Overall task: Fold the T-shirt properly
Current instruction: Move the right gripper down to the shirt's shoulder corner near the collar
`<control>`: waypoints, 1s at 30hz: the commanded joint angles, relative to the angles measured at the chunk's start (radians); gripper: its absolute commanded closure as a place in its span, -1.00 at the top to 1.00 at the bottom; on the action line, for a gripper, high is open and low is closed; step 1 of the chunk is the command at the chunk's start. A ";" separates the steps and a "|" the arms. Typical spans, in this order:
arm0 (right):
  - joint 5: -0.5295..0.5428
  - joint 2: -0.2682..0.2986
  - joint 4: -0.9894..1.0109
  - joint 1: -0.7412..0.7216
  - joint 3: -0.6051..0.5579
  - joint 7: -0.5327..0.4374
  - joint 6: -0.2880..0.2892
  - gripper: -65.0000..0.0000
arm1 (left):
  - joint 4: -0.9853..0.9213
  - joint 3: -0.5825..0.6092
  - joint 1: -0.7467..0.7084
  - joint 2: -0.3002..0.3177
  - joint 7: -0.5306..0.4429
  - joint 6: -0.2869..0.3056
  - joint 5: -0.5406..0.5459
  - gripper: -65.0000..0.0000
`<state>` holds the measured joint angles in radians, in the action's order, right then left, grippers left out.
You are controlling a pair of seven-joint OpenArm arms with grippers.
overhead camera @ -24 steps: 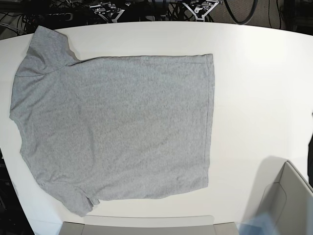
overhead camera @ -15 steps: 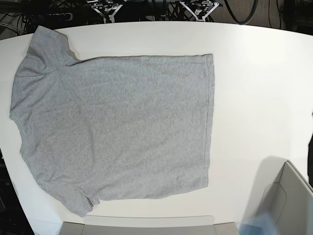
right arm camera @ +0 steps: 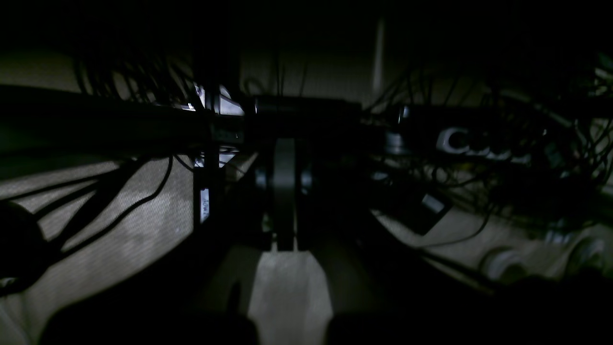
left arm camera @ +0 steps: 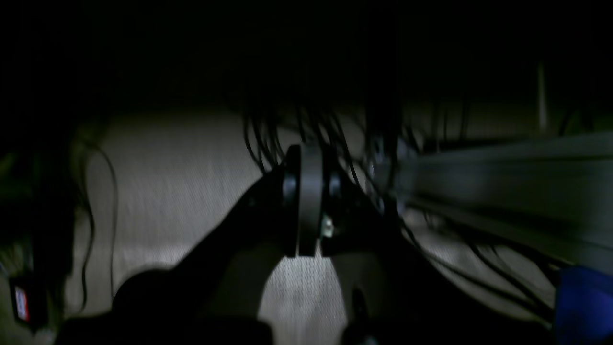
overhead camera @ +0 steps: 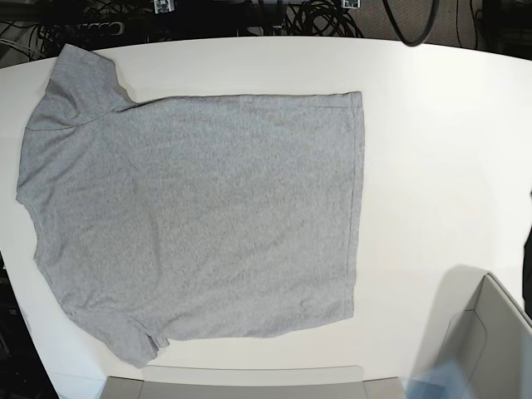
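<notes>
One T-shirt [overhead camera: 195,216] flat on table [overhead camera: 440,158]

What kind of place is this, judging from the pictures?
Probably a robotics lab or test workspace, not a home. A grey T-shirt lies spread flat on a plain white table, bundles of black cables run along the table's far edge, and both wrist views show dark cable clutter.

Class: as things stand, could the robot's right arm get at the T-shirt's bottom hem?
Probably yes. The T-shirt lies flat on the white table, with nothing on or around its hem. The right gripper, apparently shut, is off the table among cables, so it must travel in.
</notes>
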<state>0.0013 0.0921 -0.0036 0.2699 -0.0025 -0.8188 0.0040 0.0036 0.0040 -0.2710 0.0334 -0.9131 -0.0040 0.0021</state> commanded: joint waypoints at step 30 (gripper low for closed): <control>0.194 0.087 -1.200 0.770 0.000 -0.224 0.004 -0.98 | 0.959 -0.003 -0.664 0.044 -0.427 -0.001 0.000 -0.99</control>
<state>0.1928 0.1707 -1.1992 1.0199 -0.0040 -1.0046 0.0048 0.9585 0.0040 -0.9066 0.0742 -1.3071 -0.0040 0.0010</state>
